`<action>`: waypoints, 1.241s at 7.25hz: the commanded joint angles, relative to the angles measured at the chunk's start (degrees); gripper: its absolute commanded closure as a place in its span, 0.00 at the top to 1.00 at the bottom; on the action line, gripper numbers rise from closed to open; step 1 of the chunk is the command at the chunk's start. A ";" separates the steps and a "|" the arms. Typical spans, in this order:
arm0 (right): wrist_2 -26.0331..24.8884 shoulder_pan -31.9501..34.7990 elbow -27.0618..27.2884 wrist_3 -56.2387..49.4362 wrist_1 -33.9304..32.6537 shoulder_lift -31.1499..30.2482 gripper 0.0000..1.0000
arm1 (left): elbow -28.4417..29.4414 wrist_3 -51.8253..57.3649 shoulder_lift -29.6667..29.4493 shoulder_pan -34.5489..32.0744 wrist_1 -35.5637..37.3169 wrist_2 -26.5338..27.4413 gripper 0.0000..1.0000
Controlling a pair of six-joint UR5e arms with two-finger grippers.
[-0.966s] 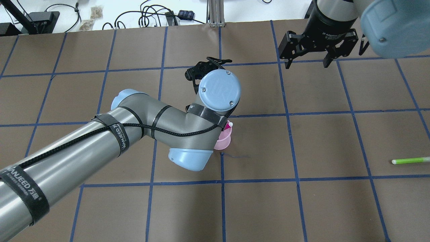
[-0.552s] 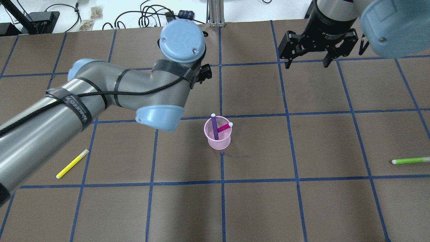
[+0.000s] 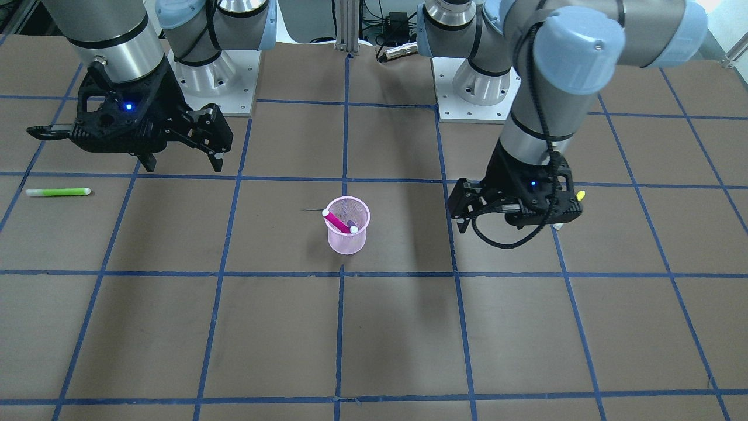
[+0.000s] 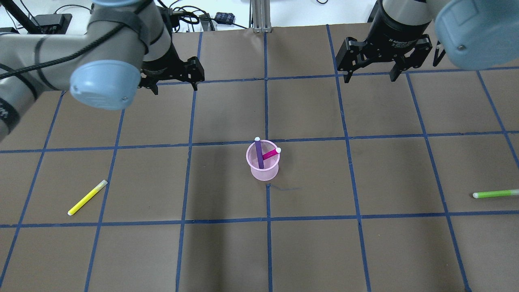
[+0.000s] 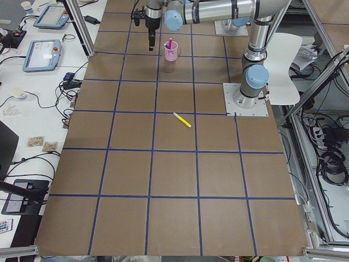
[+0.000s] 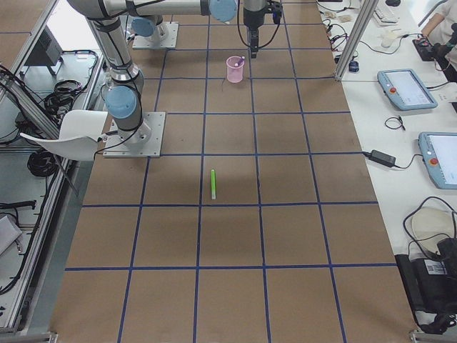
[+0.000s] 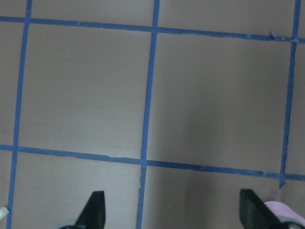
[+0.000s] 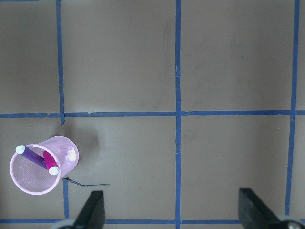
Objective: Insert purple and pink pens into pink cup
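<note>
The pink mesh cup stands upright near the table's middle. The purple pen and the pink pen both stand inside it, leaning on the rim. The cup also shows in the front view and the right wrist view. My left gripper is open and empty, well back and left of the cup. Its wrist view shows both fingertips apart over bare table, with the cup's edge at the lower right. My right gripper is open and empty, far right of the cup.
A yellow pen lies on the table at the near left. A green pen lies at the near right edge. Cables and boxes sit beyond the table's far edge.
My left arm has pulled away from over the cup, back and to the left, uncovering the cup with both pens in it. The right arm has not moved.
</note>
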 commanded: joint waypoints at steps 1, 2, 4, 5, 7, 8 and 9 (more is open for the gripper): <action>0.00 0.00 0.00 -0.03 0.00 0.00 1.00 | -0.47 6.80 3.83 5.37 -9.11 -3.15 1.00; 0.00 0.00 0.00 -0.03 0.00 0.00 1.00 | -0.74 8.67 5.41 6.69 -10.73 -0.11 1.00; 0.00 0.00 0.00 -0.03 0.00 0.00 1.00 | -0.66 8.78 7.80 6.70 -15.04 2.92 1.00; 0.00 0.00 0.08 -0.03 0.00 -0.09 1.00 | -0.65 8.69 8.06 6.18 -15.05 2.65 1.00; 0.00 0.00 0.09 -0.03 0.00 -0.09 1.00 | -0.48 8.25 7.72 6.00 -14.96 2.39 1.00; 0.00 0.00 0.09 -0.03 0.00 0.00 1.00 | -0.39 8.25 7.54 6.00 -14.96 2.39 1.00; 0.00 0.00 0.09 -0.03 0.00 0.00 1.00 | -0.39 8.25 7.54 6.00 -14.96 2.47 1.00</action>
